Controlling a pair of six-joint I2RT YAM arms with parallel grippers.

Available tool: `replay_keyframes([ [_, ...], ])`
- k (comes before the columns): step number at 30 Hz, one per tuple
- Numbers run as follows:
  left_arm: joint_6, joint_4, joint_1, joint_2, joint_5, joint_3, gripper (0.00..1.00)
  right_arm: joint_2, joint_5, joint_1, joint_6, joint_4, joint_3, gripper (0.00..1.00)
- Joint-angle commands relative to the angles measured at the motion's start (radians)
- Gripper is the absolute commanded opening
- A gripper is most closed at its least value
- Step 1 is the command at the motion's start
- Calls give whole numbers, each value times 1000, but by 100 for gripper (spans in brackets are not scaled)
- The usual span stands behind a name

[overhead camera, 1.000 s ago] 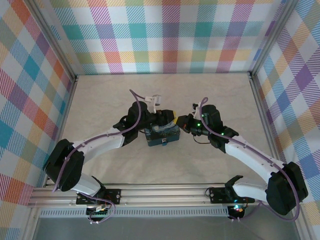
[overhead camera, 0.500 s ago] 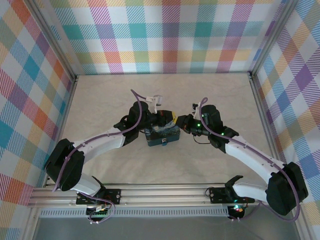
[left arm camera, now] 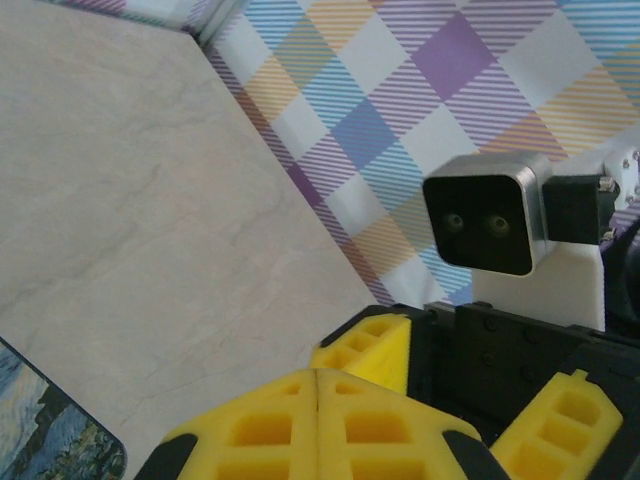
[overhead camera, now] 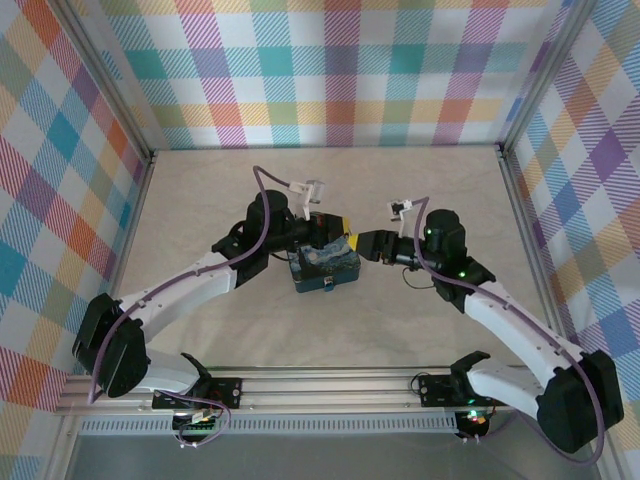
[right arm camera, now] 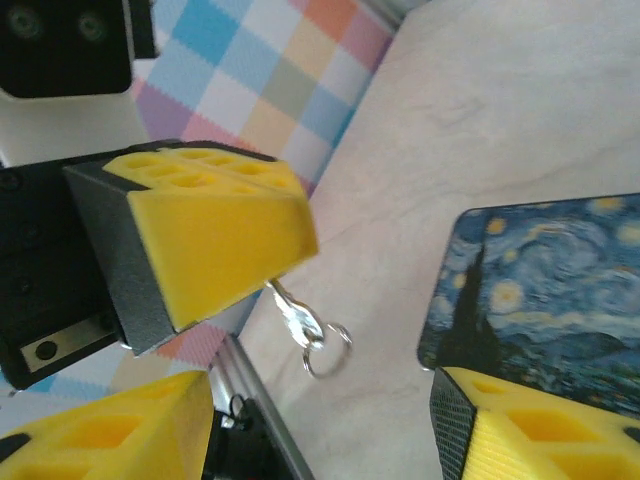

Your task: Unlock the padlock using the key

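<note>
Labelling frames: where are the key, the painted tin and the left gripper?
key (right arm camera: 297,320): right wrist view, on its middle.
painted tin (right arm camera: 545,285): right wrist view, on its lid.
left gripper (left arm camera: 316,388): left wrist view, seam between its shut fingertips.

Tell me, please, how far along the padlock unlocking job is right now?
Done: the key hangs pinched in the shut left gripper. In hand: the right gripper is open beside it, holding nothing. Left: putting the key into the padlock, which I cannot make out here, and turning it.
</note>
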Motion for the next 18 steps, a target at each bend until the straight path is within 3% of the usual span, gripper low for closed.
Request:
replay_keyframes([
  [1, 21, -22, 12, -15, 48, 25, 0, 40, -127, 4, -27, 107, 38, 61],
  [18, 4, -1, 11, -14, 18, 10, 0, 86, -122, 22, -12, 130, 37, 34],
])
